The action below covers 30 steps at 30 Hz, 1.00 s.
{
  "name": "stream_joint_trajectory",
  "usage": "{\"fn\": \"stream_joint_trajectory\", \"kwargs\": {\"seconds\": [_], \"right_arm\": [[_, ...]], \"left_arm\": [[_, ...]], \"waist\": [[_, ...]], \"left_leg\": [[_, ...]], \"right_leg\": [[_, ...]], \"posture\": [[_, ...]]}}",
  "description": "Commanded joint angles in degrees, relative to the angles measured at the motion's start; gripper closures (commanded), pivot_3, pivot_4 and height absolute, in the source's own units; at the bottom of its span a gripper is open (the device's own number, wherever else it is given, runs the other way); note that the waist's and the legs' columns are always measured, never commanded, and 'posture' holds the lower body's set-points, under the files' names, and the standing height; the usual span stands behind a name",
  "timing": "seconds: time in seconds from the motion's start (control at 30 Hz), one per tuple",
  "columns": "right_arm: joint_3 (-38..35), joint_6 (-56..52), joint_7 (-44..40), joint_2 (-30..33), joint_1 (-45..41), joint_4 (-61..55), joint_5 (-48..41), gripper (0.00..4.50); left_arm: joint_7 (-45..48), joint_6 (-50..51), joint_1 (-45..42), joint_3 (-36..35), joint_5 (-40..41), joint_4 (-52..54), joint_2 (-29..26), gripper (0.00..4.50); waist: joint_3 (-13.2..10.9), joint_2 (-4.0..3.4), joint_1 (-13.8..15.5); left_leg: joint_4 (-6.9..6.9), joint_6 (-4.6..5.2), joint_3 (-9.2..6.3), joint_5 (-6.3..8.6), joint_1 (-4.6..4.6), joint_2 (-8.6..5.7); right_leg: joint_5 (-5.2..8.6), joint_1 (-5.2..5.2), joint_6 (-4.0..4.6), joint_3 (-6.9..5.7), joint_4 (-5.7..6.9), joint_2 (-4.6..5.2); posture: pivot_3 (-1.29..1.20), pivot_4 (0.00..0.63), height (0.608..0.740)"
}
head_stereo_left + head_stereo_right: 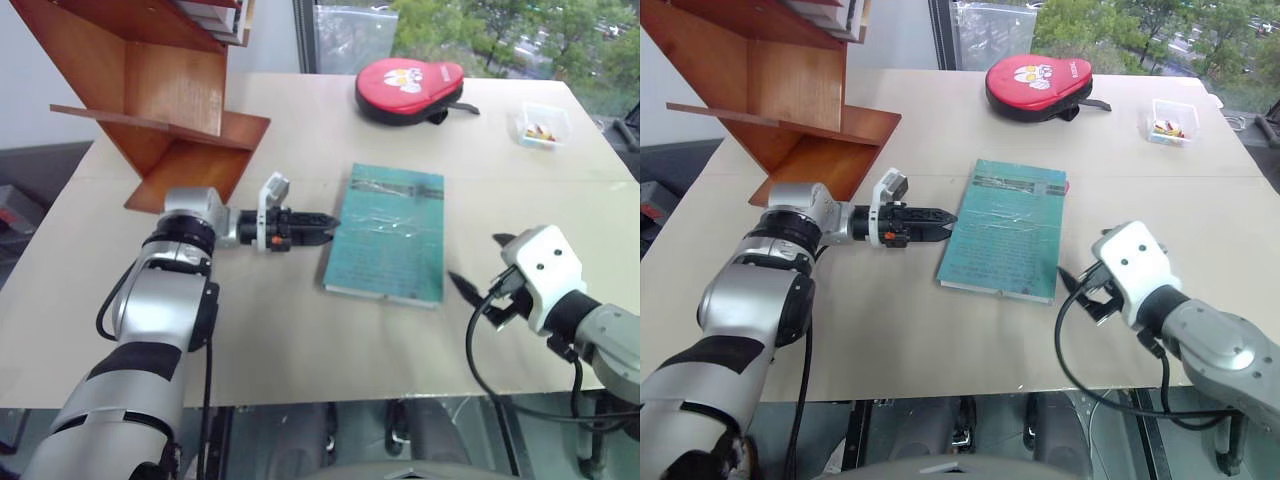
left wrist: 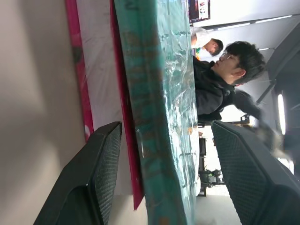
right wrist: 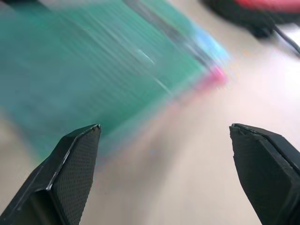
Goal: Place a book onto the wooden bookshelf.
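The thin teal-green plastic-wrapped book [image 1: 388, 232] is lying flat mid-frame on the beige table [image 1: 300, 330]. The left gripper [image 1: 322, 228] is gaping at its left edge, the right gripper [image 1: 480, 265] gaping empty lower right. The reddish-brown wooden bookshelf [image 1: 160, 90] is standing upper left.

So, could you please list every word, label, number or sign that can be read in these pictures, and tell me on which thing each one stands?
Nothing can be read for certain.
The book: print lines on the teal cover and its dark band, too blurred to read.
The red case: a white picture, no legible letters.
The small clear box: coloured contents, no readable label.
The wooden bookshelf: no text.
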<state>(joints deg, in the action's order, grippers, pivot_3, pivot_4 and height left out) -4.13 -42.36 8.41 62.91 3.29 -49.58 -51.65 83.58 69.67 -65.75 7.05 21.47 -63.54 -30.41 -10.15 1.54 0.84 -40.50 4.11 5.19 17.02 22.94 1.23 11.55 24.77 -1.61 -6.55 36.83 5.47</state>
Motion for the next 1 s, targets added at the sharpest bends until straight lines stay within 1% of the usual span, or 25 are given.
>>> {"fn": "stream_joint_trajectory", "kwargs": {"seconds": [0.03, 0.1, 0.13, 0.2, 0.23, 0.27, 0.3, 0.4, 0.5, 0.73, 0.83, 0.93, 1.0], "right_arm": [[1.4, -0.8, -3.5, -2.9, -3.5, 3.4, 4.1, 0.78], [3.8, -1.2, -5.5, -4.8, -6.4, 6.8, 7.4, 1.70], [5.3, -1.2, -6.7, -5.7, -8.0, 8.8, 9.6, 2.27], [8.3, -0.7, -9.0, -7.7, -10.8, 12.8, 13.8, 3.27], [9.1, -0.5, -10.0, -8.6, -11.7, 14.0, 15.4, 3.69], [10.9, 0.5, -11.8, -10.0, -13.5, 16.0, 17.5, 4.26], [12.1, 1.1, -13.1, -11.1, -14.7, 17.3, 19.1, 4.39], [16.4, 4.3, -18.4, -15.4, -19.6, 20.7, 23.5, 4.39], [18.2, 5.5, -21.9, -18.8, -21.7, 21.5, 26.3, 4.39], [18.4, 6.2, -26.6, -23.4, -22.5, 22.2, 31.0, 4.39], [17.4, 5.8, -27.4, -24.0, -21.8, 22.1, 33.0, 4.39], [13.4, 5.4, -28.2, -22.7, -19.2, 19.9, 33.3, 4.39], [9.5, 5.4, -29.2, -21.7, -16.2, 16.7, 32.5, 4.39]], "left_arm": [[2.7, 0.2, 2.0, 0.0, 0.2, 5.0, -2.7, 1.18], [3.2, 1.5, 3.4, -0.4, 1.0, 7.7, -4.3, 1.18], [3.4, 2.2, 4.3, -0.5, 1.5, 9.3, -5.1, 1.18], [3.2, 3.4, 6.1, -1.1, 2.4, 12.7, -6.5, 1.18], [2.9, 3.8, 6.8, -1.3, 2.8, 14.1, -6.9, 1.18], [2.3, 3.7, 8.1, -1.8, 3.3, 16.2, -7.4, 1.18], [1.8, 3.7, 9.0, -2.1, 3.6, 17.8, -7.8, 1.18], [-0.4, 4.2, 12.0, -4.2, 4.9, 22.5, -9.1, 1.18], [-2.9, 4.9, 14.6, -6.5, 6.5, 27.0, -9.9, 1.18], [-5.8, 4.1, 18.5, -10.9, 10.6, 34.3, -11.6, 1.18], [-5.7, -2.2, 21.3, -11.3, 10.3, 37.8, -12.4, 1.18], [-7.5, -16.8, 25.2, -15.5, 9.7, 43.1, -10.0, 1.18], [-5.8, -24.7, 27.3, -16.4, 9.5, 45.0, -9.5, 1.18]], "waist": [[0.0, 0.00, -0.2], [0.0, 0.00, -0.3], [0.0, 0.00, -0.3], [0.0, 0.00, -0.3], [0.0, 0.00, -0.2], [0.0, -0.01, 0.0], [0.0, -0.01, 0.0], [0.0, -0.02, -0.2], [0.0, -0.02, -0.2], [0.0, -0.02, -0.2], [0.0, -0.04, -0.2], [0.0, -0.05, -0.1], [0.0, -0.06, 0.1]], "left_leg": [[0.01, 0.00, 0.03, 0.00, 0.00, 0.02], [0.02, 0.00, 0.07, 0.00, 0.01, 0.05], [0.02, 0.00, 0.09, 0.00, 0.00, 0.05], [0.01, 0.00, 0.11, 0.00, 0.01, 0.06], [0.01, 0.01, 0.12, 0.01, 0.00, 0.06], [0.01, 0.01, 0.12, 0.01, 0.01, 0.05], [0.01, 0.02, 0.07, 0.01, 0.03, 0.04], [0.00, 0.02, 0.06, 0.01, 0.06, 0.03], [0.01, 0.02, 0.06, 0.01, 0.08, 0.03], [0.00, 0.01, 0.05, 0.01, 0.07, 0.00], [0.00, 0.00, 0.07, 0.01, 0.02, 0.01], [0.01, -0.01, 0.09, 0.01, -0.02, 0.02], [0.00, -0.01, 0.05, 0.01, 0.00, 0.01]], "right_leg": [[-0.01, 0.03, 0.01, 0.04, 0.01, -0.04], [-0.01, 0.08, 0.02, 0.10, 0.02, -0.09], [-0.01, 0.09, 0.02, 0.12, 0.03, -0.10], [0.00, 0.10, 0.00, 0.14, 0.03, -0.10], [0.00, 0.09, 0.00, 0.15, 0.03, -0.10], [-0.01, 0.10, 0.02, 0.18, 0.03, -0.09], [-0.03, 0.10, 0.05, 0.20, 0.03, -0.06], [-0.03, 0.11, 0.06, 0.27, 0.01, -0.06], [-0.04, 0.15, 0.06, 0.29, 0.03, -0.07], [-0.05, 0.11, 0.06, 0.10, 0.03, -0.01], [-0.04, 0.10, 0.07, 0.08, 0.07, -0.02], [-0.05, 0.10, 0.08, 0.09, 0.07, 0.00], [-0.05, 0.07, 0.09, 0.08, 0.04, 0.05]], "posture": [[0.00, 0.150, 0.740], [0.00, 0.150, 0.740], [0.00, 0.150, 0.740], [0.00, 0.150, 0.740], [0.00, 0.150, 0.740], [0.00, 0.150, 0.740], [0.00, 0.150, 0.740], [0.00, 0.150, 0.740], [0.00, 0.150, 0.740], [0.00, 0.150, 0.740], [0.00, 0.150, 0.740], [0.00, 0.150, 0.740], [0.00, 0.150, 0.740]]}}
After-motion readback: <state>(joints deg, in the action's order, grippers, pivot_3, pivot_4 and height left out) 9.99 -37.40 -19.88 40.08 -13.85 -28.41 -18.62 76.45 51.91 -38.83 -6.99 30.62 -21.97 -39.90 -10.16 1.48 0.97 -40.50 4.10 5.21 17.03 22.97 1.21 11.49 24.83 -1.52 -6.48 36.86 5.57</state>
